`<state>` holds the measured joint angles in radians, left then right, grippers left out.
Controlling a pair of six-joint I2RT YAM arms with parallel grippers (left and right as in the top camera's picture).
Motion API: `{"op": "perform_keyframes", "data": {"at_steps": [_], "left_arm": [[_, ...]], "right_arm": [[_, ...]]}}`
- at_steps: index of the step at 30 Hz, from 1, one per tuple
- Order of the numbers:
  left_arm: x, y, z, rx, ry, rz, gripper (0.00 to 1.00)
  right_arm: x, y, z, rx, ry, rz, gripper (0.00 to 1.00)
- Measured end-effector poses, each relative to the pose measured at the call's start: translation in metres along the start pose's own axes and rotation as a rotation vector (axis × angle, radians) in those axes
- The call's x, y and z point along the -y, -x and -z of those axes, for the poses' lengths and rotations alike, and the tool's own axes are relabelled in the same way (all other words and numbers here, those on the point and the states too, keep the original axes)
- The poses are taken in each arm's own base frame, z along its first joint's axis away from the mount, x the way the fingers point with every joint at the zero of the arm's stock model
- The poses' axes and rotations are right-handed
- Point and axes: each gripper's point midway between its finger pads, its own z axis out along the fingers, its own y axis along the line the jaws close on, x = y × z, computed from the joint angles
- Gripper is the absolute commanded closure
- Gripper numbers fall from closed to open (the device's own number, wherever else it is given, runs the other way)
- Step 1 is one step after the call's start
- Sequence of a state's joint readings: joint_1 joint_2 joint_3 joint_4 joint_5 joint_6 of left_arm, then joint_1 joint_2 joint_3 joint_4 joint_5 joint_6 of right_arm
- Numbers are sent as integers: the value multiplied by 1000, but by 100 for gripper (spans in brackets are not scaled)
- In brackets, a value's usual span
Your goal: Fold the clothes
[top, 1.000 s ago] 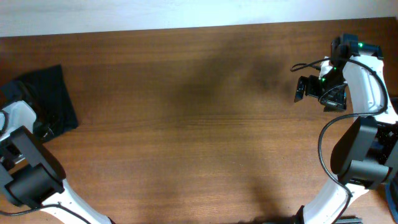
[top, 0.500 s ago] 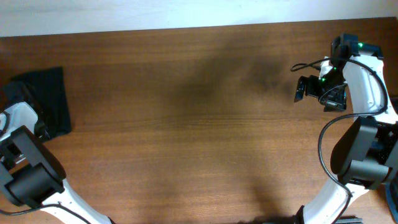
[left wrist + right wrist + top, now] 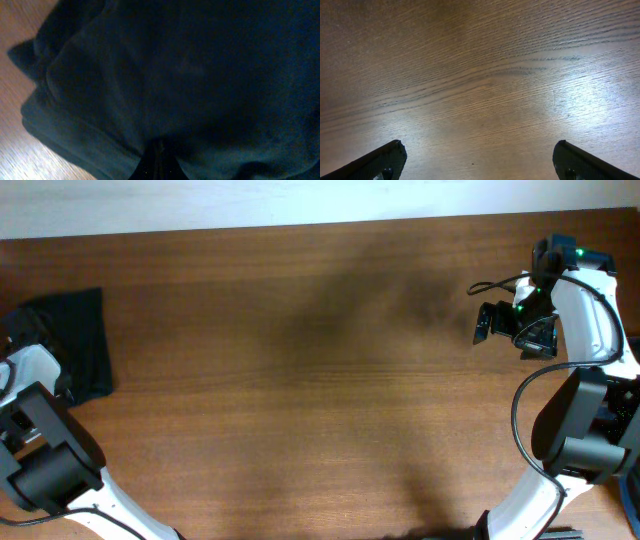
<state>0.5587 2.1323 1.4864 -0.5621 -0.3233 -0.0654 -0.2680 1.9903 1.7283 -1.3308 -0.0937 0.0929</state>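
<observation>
Of the right claw we see only fingertips, cropped by the lower edge. Around the left claw the T-shirt is a dark blur, cropped on three sides; we cannot make out fingers.

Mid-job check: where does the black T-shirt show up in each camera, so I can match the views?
Overhead: black T-shirt, bunched at the far left edge of the wooden table.
Left wrist: it fills nearly the whole picture; wood shows only at the left edge.
Right wrist: not in it, only wood.
Shared landmark: the wooden table's grain, visible in all three views.
</observation>
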Motion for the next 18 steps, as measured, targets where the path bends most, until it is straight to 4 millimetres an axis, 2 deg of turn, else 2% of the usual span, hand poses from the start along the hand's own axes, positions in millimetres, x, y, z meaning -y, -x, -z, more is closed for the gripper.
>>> {"op": "perform_keyframes", "data": {"at_steps": [18], "left_arm": [[3, 3, -2, 10, -37, -54, 100]], "right_arm": [[0, 0, 0, 0, 0, 0, 2]]}}
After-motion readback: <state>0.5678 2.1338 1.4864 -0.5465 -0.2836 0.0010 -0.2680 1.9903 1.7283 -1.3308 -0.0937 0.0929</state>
